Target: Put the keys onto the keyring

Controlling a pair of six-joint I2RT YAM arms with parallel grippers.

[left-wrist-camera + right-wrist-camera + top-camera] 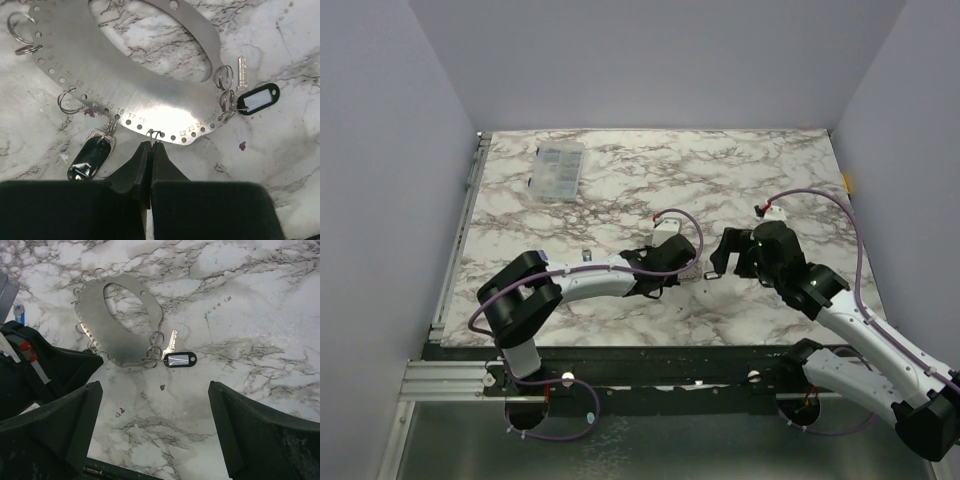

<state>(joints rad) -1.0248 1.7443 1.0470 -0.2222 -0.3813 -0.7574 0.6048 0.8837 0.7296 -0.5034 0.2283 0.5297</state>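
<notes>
- keyring (150, 107), a flat metal oval with numbered holes, lies on the tabletop (280, 165) straight ahead of the left pincer (150, 146)
- that pincer's jaws are pressed together at a small split ring (155, 134) on the keyring's near rim; whether it is pinched i cannot tell
- silver key (171, 340) touches the keyring's end toward the right arm, beside a black tag (180, 359), blade pointing away from the right pincer (152, 405)
- right pincer, spread wide and empty, looks the nearer to that key
</notes>
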